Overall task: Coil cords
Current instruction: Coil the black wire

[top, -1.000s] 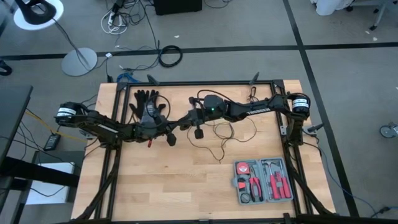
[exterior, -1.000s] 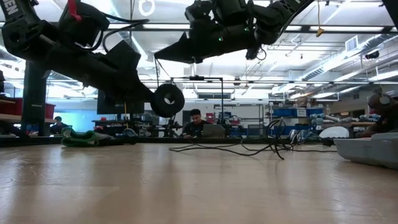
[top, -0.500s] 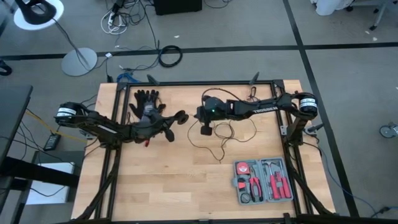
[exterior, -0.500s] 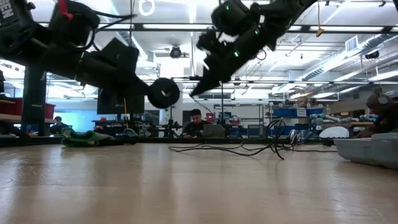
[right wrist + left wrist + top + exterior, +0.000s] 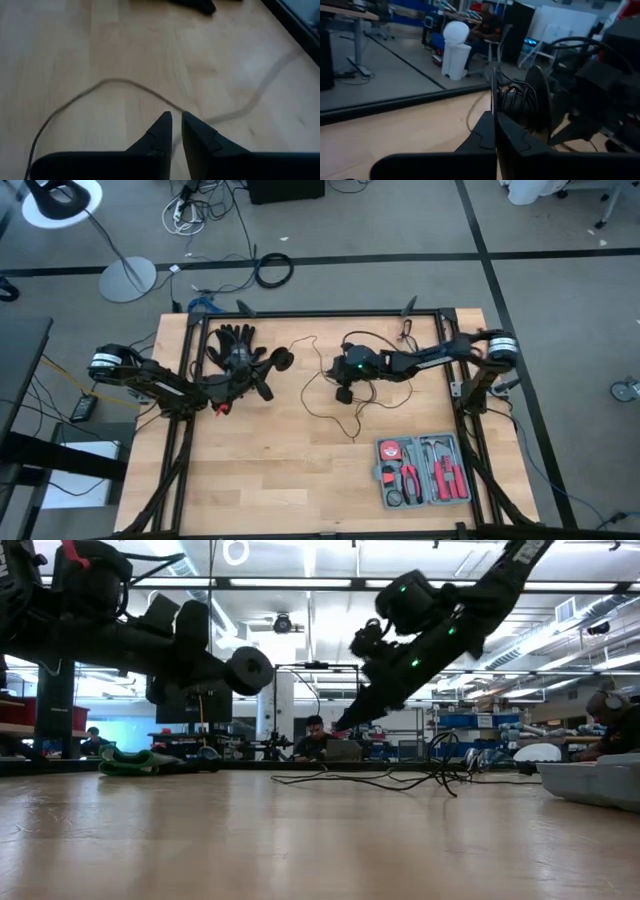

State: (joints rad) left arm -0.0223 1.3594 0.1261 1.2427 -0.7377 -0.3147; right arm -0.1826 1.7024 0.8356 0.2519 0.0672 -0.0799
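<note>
The cord is a thin black wire (image 5: 125, 82) partly wound on a small black spool with round end discs (image 5: 284, 360). My left gripper (image 5: 495, 120) is shut on the rim of the spool at the far left of the table and holds the spool (image 5: 250, 670) up in the air. The loose wire lies in loops (image 5: 400, 780) on the table's far middle. Above those loops my right gripper (image 5: 343, 394) points slantwise down. Its fingers (image 5: 165, 125) stand a narrow gap apart with nothing between them, and the wire lies just beyond their tips. My left gripper pinches the thin rim of one of the spool's discs between its two fingertips. The fingers come in level from the table's left. The spool stands on edge just past the fingertips, lifted clear of the table. The wire trails off toward the loops.
A black glove (image 5: 235, 340) lies at the far left, close behind my left gripper. An open grey tool case (image 5: 425, 470) sits near the front right. The near half of the wooden top (image 5: 280, 470) has free room. A person sits in the room beyond the table.
My right gripper has drawn away from the left one toward the table's right, sunk and tipped nose-down over the loose wire. My left gripper has turned and carried the spool a little upward and toward the far left.
</note>
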